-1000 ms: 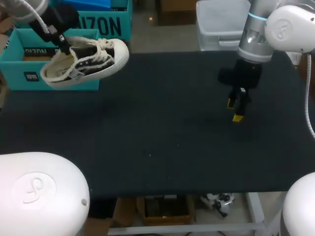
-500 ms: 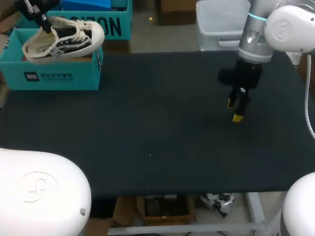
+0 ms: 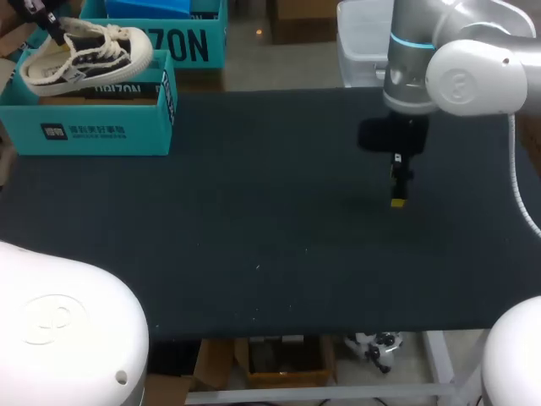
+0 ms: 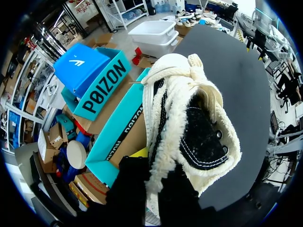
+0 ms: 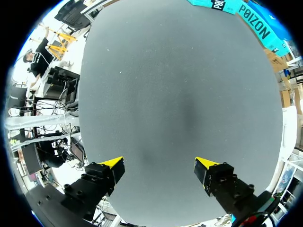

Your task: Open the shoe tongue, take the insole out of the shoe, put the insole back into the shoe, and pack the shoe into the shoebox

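Clamping a fleecy-rimmed shoe (image 4: 189,118) over the teal shoebox (image 3: 101,127) is left end effector (image 4: 151,187); right end effector (image 5: 158,168) gapes.

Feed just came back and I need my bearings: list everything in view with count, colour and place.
low canvas sneaker: one, black with cream laces and frayed cream trim, held in the air over the shoebox.
open cardboard shoebox: one, teal, at the table's far left corner, another teal box holding a blue one behind it.
cloth-covered table: one, black, under everything.
left gripper: one, dark fingers, shut on the sneaker's heel rim, above the shoebox.
right gripper: one, black with yellow tips, open, hovering over bare table right of the middle.
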Available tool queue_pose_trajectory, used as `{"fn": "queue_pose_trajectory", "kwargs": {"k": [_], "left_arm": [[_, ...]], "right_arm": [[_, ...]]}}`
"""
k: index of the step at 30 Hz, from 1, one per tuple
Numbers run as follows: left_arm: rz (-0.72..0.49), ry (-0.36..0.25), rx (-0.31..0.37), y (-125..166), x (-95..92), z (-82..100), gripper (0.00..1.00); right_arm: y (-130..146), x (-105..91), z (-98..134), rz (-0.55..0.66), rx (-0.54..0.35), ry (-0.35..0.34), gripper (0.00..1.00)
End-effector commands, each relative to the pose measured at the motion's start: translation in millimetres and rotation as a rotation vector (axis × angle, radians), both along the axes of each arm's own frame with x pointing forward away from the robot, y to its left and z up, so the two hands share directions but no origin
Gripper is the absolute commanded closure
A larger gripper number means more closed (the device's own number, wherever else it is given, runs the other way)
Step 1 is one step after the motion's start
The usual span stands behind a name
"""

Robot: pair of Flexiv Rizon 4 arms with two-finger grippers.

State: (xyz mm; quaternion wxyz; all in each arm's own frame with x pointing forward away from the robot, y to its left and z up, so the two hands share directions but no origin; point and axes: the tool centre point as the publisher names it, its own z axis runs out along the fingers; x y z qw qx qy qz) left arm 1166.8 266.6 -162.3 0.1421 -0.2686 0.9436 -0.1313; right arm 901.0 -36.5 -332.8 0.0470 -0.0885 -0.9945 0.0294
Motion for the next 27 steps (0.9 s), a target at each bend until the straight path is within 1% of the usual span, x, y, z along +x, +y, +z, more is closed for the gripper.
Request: {"fn": "queue_pose_trajectory", "kwargs": {"k": [1, 2, 4, 6, 8, 9, 11, 12, 13, 15, 21, 22, 23, 25, 27], "left_arm": [[-0.066, 0.185, -0.086, 6.4, 37.6, -14.6, 1.00], [-0.068, 0.188, -0.081, 6.4, 40.7, -18.5, 1.00], [-0.072, 0.201, -0.064, 7.1, 47.3, -27.8, 1.00], [-0.076, 0.205, -0.054, 7.9, 51.5, -34.3, 1.00], [-0.080, 0.207, -0.046, 9.8, 59.0, -38.8, 1.00], [-0.080, 0.207, -0.046, 9.8, 59.0, -38.8, 1.00], [-0.094, 0.218, -0.023, 10.1, 68.7, -51.0, 1.00], [-0.094, 0.218, -0.023, 10.1, 68.7, -51.0, 1.00], [-0.097, 0.225, -0.001, 11.5, 72.8, -60.7, 1.00], [-0.100, 0.228, -0.003, 15.2, 76.7, -65.6, 1.00], [-0.117, 0.236, 0.012, 18.4, 74.4, -78.2, 1.00], [-0.117, 0.235, 0.012, 18.8, 73.7, -79.8, 0.47], [-0.118, 0.237, 0.011, 19.3, 72.5, -81.2, 0.00], [-0.123, 0.239, 0.013, 19.8, 69.6, -83.1, 0.00], [-0.130, 0.240, 0.031, 17.7, 64.5, -84.9, 0.00]], "right_arm": [[5.4, 4.3, -2.1, 0.012, -0.037, -0.041, 0.00], [5.5, 6.9, -2.6, 0.014, -0.041, -0.039, 0.00], [3.3, 10.8, -4.5, 0.037, -0.031, -0.069, 0.00], [-0.3, 11.7, -6.4, 0.038, -0.021, -0.082, 0.00], [-0.3, 11.7, -6.4, 0.038, -0.021, -0.082, 0.00], [-0.3, 11.7, -6.4, 0.038, -0.021, -0.082, 0.00], [-0.3, 11.7, -6.4, 0.038, -0.021, -0.082, 0.00], [-0.3, 11.7, -6.4, 0.038, -0.021, -0.082, 0.00], [-0.3, 11.7, -6.4, 0.038, -0.021, -0.082, 0.00], [-0.3, 11.7, -6.4, 0.038, -0.021, -0.082, 0.00], [-0.3, 11.7, -6.4, 0.038, -0.021, -0.082, 0.00], [-0.3, 11.7, -6.4, 0.038, -0.021, -0.082, 0.00], [-0.3, 11.7, -6.4, 0.038, -0.021, -0.082, 0.00], [-0.3, 11.7, -6.4, 0.038, -0.021, -0.082, 0.00], [-0.3, 11.7, -6.4, 0.038, -0.021, -0.082, 0.00]]}}
